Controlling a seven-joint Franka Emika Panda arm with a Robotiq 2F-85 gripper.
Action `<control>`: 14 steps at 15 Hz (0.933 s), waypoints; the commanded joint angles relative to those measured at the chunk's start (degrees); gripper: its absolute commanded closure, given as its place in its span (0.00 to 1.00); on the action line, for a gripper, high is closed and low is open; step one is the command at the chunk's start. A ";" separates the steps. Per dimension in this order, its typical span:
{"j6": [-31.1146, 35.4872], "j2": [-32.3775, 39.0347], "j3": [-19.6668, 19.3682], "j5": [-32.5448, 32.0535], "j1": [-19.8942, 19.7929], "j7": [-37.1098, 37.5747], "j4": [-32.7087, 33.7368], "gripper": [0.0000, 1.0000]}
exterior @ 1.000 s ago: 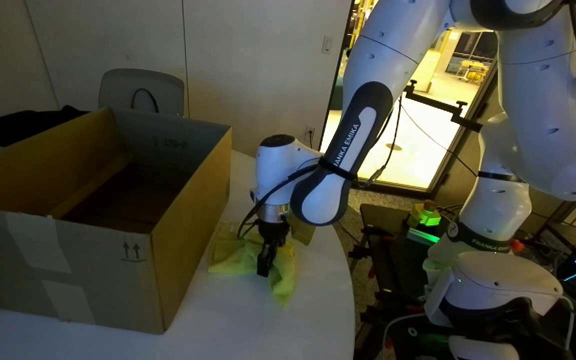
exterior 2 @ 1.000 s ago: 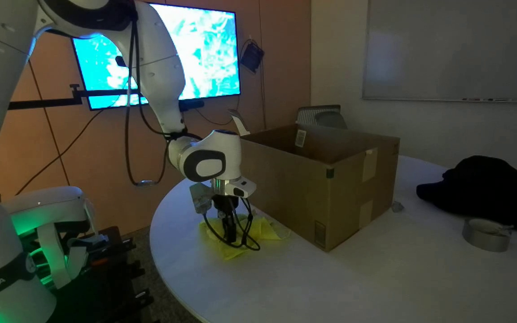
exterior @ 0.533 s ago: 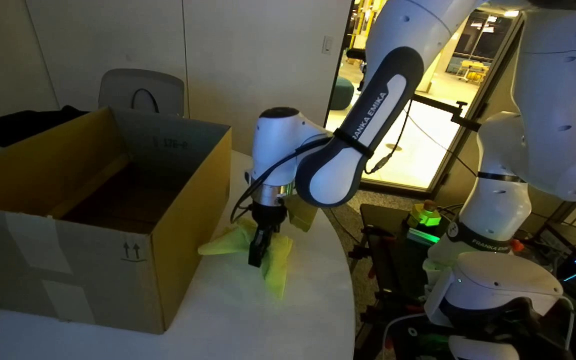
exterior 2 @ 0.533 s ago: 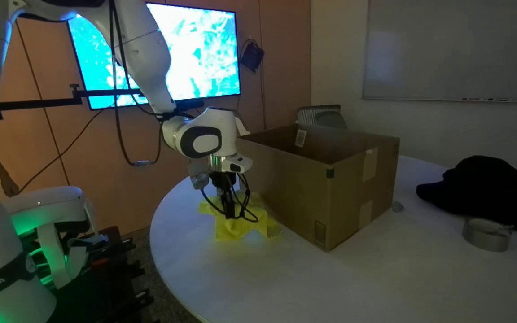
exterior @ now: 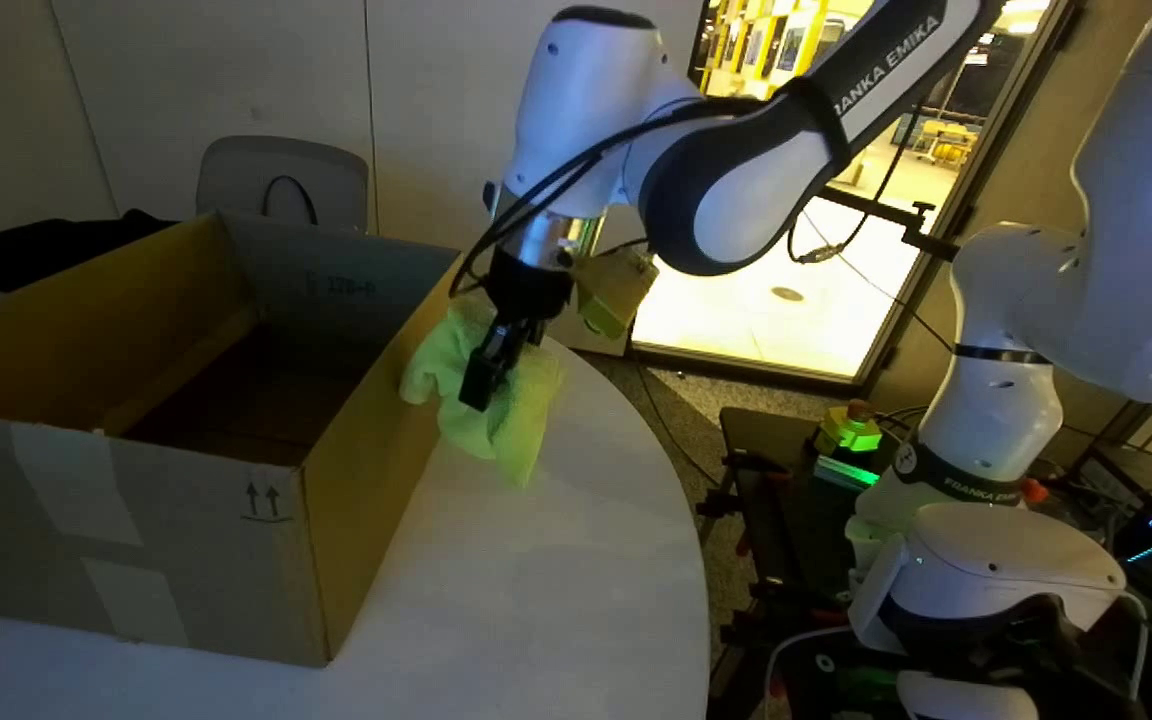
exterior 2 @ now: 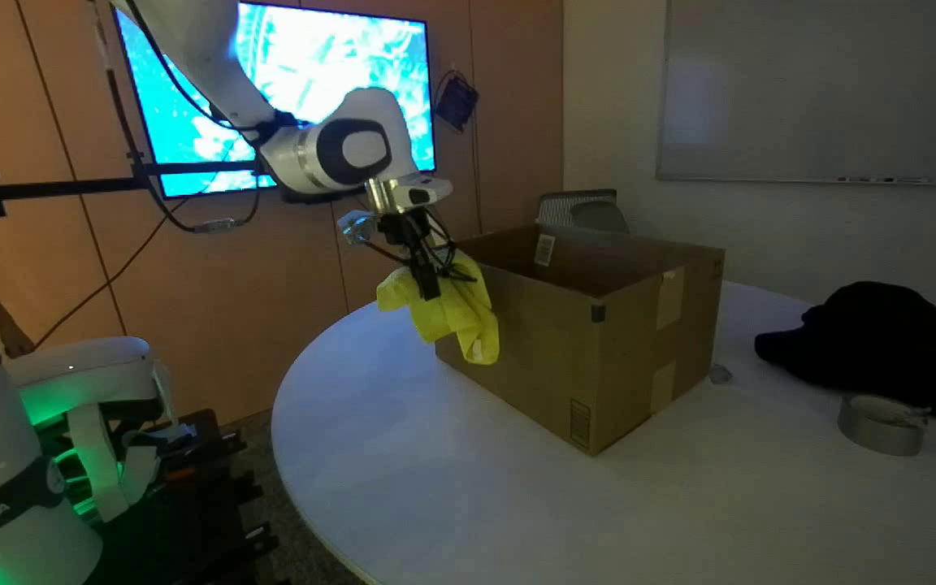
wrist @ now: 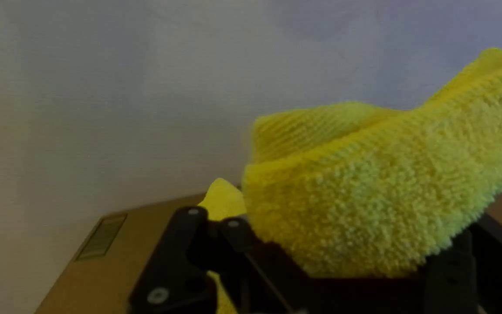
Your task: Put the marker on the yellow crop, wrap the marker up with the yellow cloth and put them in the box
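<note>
Aloft, tool [exterior 2: 426, 284] gripping yellow terry cloth [exterior 2: 468, 321].
Cardboard box [exterior 2: 541, 357] between it and tape roll [exterior 2: 879, 431], inside the surface's edge [exterior 2: 305, 475].

Screen [exterior 2: 346, 57]: glowed blue and white, upper left in an exterior view.
Whiteboard [exterior 2: 825, 89]: hung pale, upper right of the frame.
Black heap [exterior 2: 882, 345]: slumped like cloth at the right edge.
Grey roll [exterior 2: 881, 431]: sat flat just beside the heap, lower right.
Chair [exterior: 286, 165]: I saw its grey back, upper left in an exterior view.
Doorway [exterior: 756, 320]: shone yellow, upper right of centre.
</note>
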 commanded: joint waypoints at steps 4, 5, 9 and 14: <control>-5.57 -1.56 2.49 -1.52 -3.93 -2.03 11.89 0.99; -5.90 -0.53 2.50 -1.11 -4.40 -2.80 14.09 0.98; -7.09 5.85 1.76 -1.27 -5.63 -2.83 23.68 0.98; -8.08 15.93 -0.07 -0.80 -5.47 -1.91 36.38 0.98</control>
